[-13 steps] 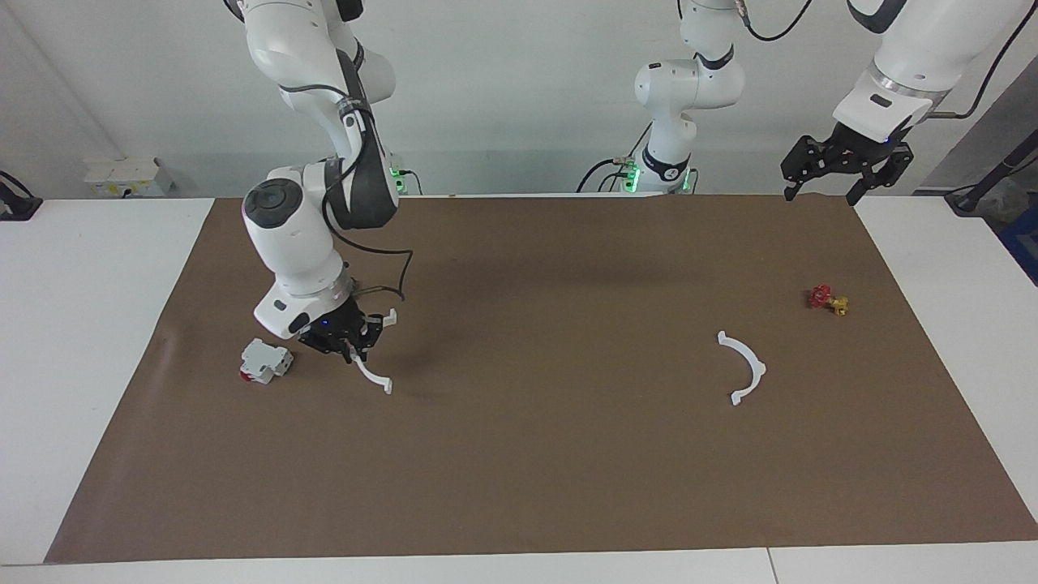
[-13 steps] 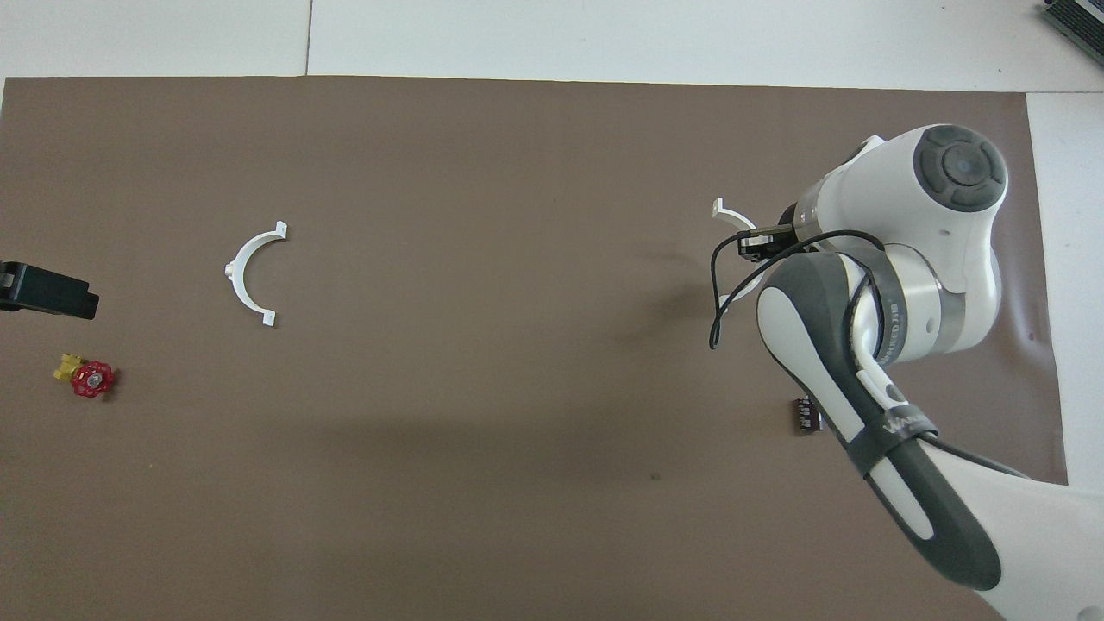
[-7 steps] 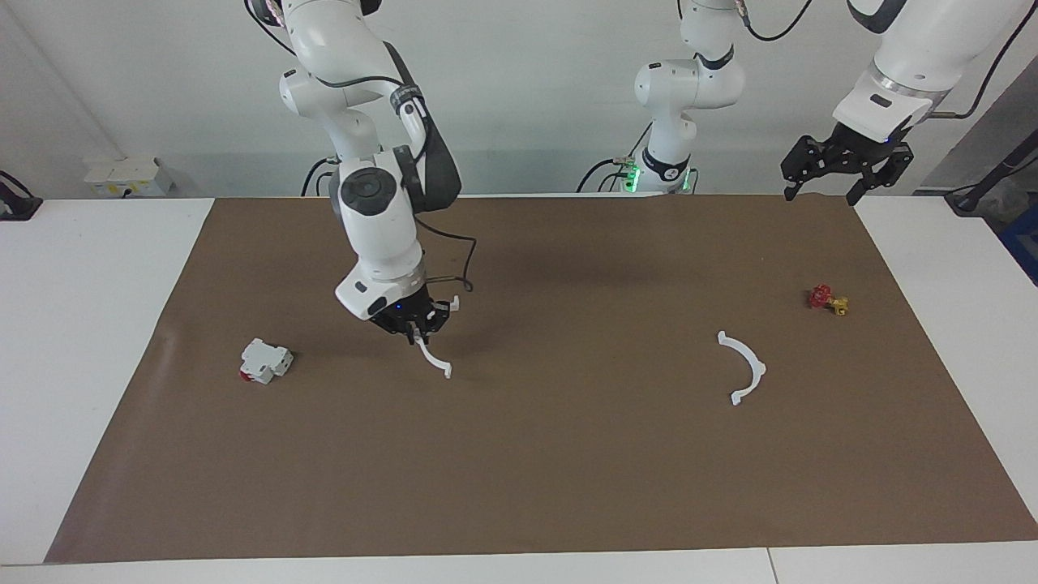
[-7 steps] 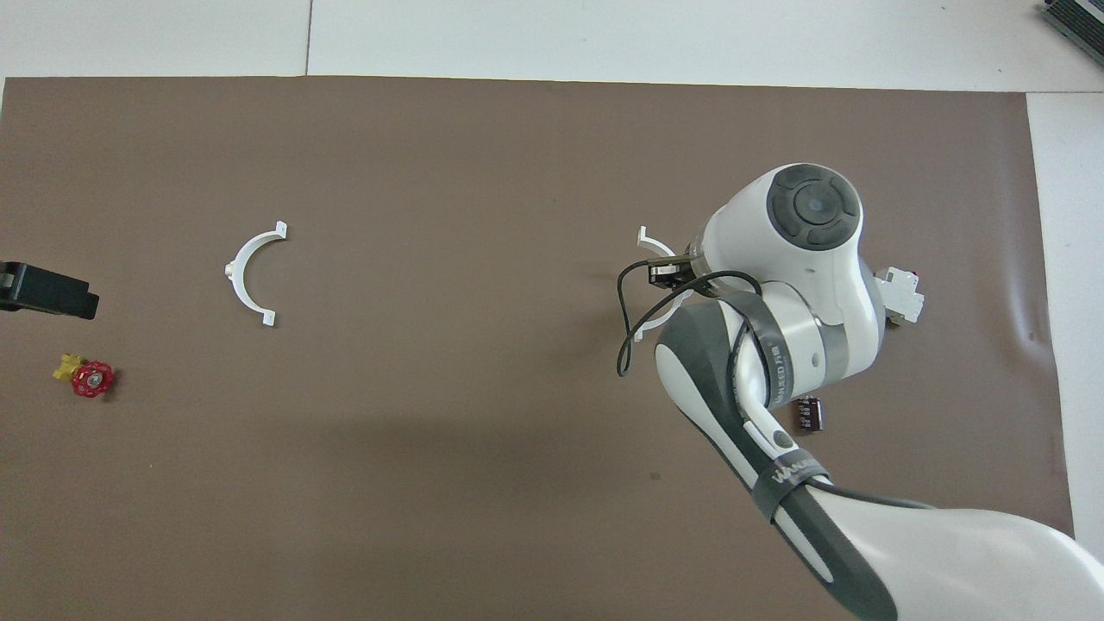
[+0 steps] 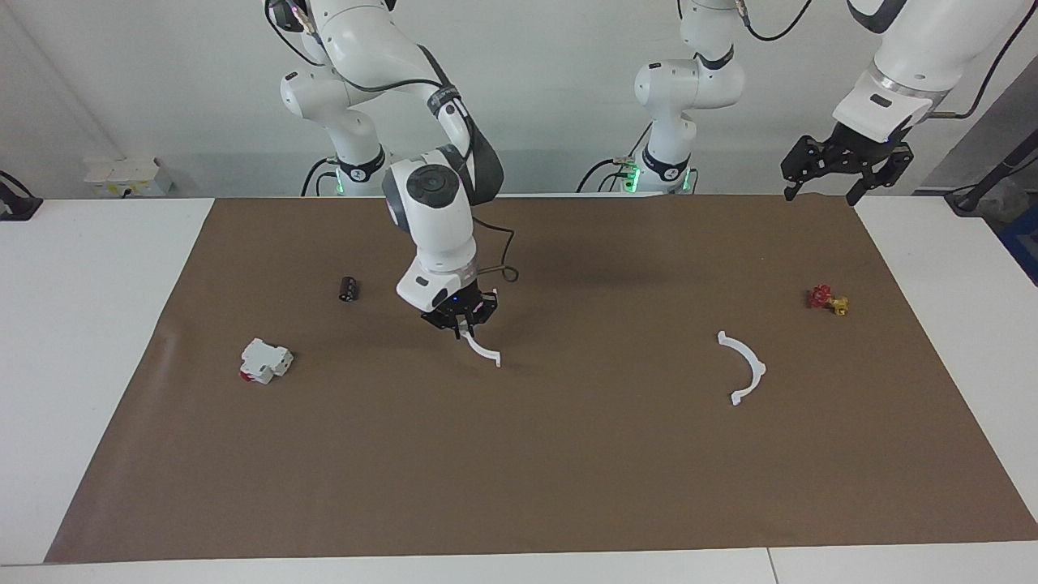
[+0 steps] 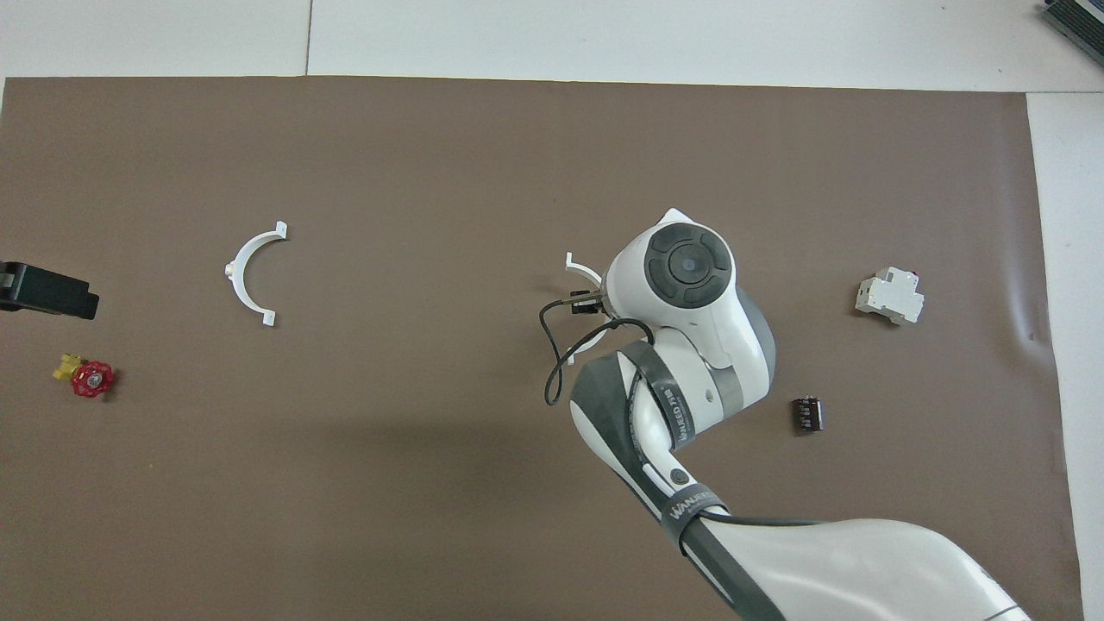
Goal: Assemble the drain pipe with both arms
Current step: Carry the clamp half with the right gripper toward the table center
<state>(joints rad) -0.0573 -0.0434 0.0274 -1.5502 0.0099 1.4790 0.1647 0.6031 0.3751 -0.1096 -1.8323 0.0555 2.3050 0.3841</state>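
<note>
The right gripper (image 5: pixel 460 318) is hanging over the middle of the brown mat (image 5: pixel 568 487), with its fingers closed on one white half-ring arc (image 5: pixel 485 350) of the drain pipe. The held arc is hanging tilted below the fingers, and its lower end tab is sitting close to the mat surface; contact with the mat cannot be confirmed. In the overhead view, the wrist of the right arm (image 6: pixel 690 285) is covering most of this arc, and only its two end tabs and the short sections next to them are showing.

The second half-ring arc (image 5: pixel 744 367) is lying flat on the mat toward the left arm's end of the table, well apart from the held arc. A small red-and-yellow valve (image 5: pixel 827 300) is lying near this second arc, nearer to the robots and closer to the mat's edge.

The left gripper (image 5: pixel 843 166) is waiting in the air over the mat corner at the left arm's end, with its fingers spread open and holding nothing.

Toward the right arm's end, a white blocky part with a red end (image 5: pixel 264 361) is resting on the mat. A small black cylindrical part (image 5: pixel 349 289) is lying nearer to the robots than the blocky part.
</note>
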